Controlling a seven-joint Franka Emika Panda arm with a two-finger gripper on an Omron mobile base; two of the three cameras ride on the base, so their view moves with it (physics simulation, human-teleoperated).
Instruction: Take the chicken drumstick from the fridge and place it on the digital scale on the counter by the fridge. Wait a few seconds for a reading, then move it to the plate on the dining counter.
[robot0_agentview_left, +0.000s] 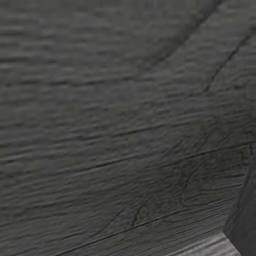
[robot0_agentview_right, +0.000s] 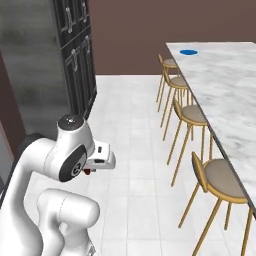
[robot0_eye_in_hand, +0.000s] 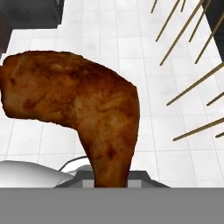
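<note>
- Chicken drumstick (robot0_eye_in_hand: 83, 109): clamped by its thin bone end in the narrowly closed jaws, thick end hanging over the tiled floor (robot0_eye_in_hand: 113, 35).
- Arm tucked close, judged for carrying.
- Plate (robot0_agentview_right: 188, 51): far end of the dining tabletop (robot0_agentview_right: 225, 85), well apart; chairs (robot0_agentview_right: 220, 180) alongside.

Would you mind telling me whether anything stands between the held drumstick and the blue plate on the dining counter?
The chicken drumstick must pass the row of yellow-legged chairs along the dining counter; the counter's top up to the plate looks bare.
</note>
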